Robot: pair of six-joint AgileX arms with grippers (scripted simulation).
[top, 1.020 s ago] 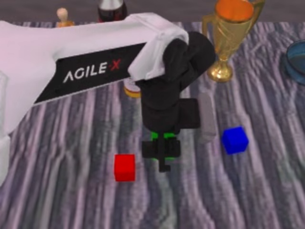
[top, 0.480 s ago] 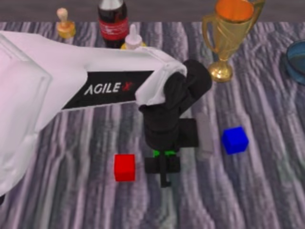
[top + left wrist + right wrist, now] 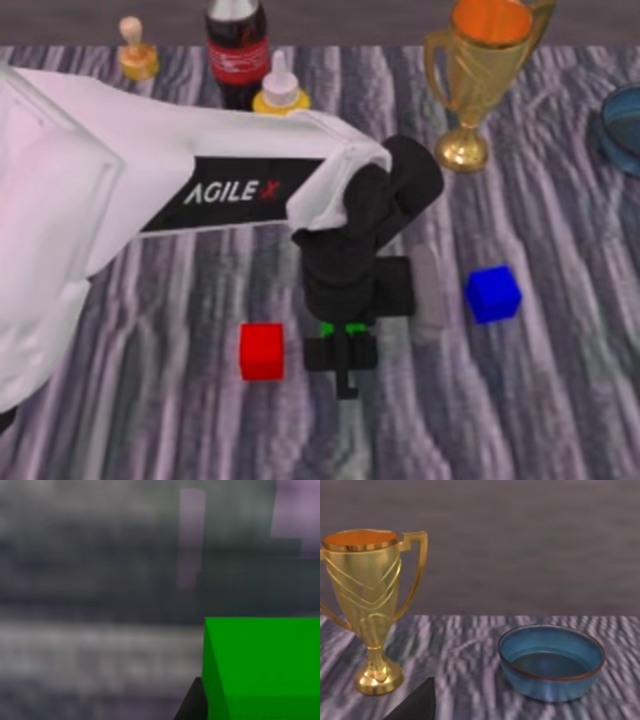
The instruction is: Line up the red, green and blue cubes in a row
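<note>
Left arm point(image 3: 150, 200) reaches from the table's point(image 3: 560, 400) left to mid-table. Left hand point(image 3: 341, 352) points down between the red cube point(image 3: 262, 351) and blue cube point(image 3: 492, 293), clamped on the green cube point(image 3: 262, 667); only a green sliver shows from above. Right hand not visible from above; state cannot be told. Judgement: cubes rigid, light, smooth-faced; grip on opposite flat sides, centred. Red just beside the hand, blue farther right.

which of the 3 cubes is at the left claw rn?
The green cube: it sits under the left claw, mostly hidden by it. The red cube and blue cube lie clear on either side, untouched.
</note>
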